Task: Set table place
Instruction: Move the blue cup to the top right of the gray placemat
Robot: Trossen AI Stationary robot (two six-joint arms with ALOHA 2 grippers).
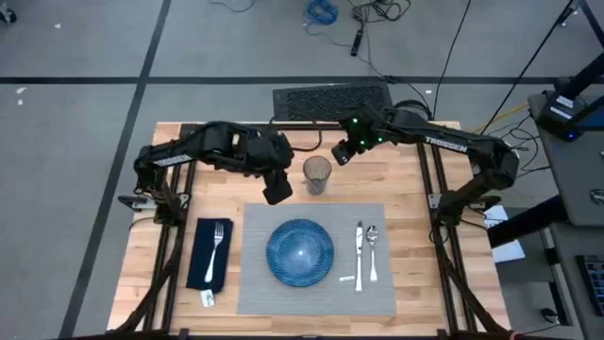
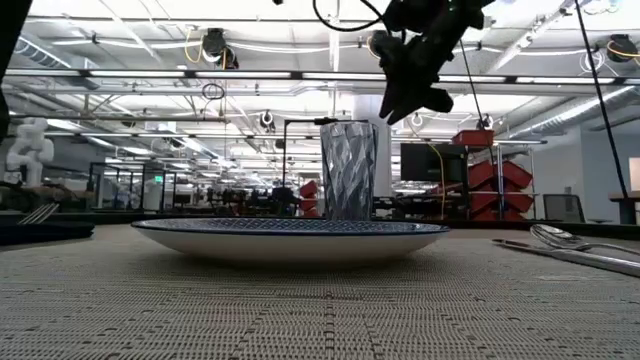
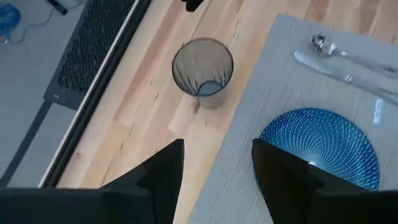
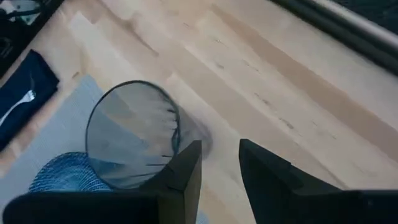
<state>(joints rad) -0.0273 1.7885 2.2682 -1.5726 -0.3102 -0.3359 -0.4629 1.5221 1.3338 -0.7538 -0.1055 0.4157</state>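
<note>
The table [image 1: 415,198] carries a grey placemat [image 1: 382,283], taken here as the landmark; the blue plate [image 1: 300,251] sits at its middle; the navy napkin [image 1: 201,260] lies just off its left edge with the fork [image 1: 219,246] on top; the knife [image 1: 359,253] and spoon [image 1: 373,247] lie on its right part; the clear glass [image 1: 317,174] stands upright on bare wood just beyond its far edge, roughly behind the plate. The setting looks essentially laid, so the step in hand is probably clearing away from the glass or nudging it toward the knife side; to do that well, any retreat should go up and away before swinging, and a regrip should straddle the rim squarely and lift clear of the mat edge, since a tall glass tips easily. The right end effector [image 4: 219,163] hangs above the table just beside the glass, its fingers only narrowly parted, released and holding nothing; the left end effector [image 3: 217,163] hovers over the mat's far left corner, wider open, likewise empty.
</note>
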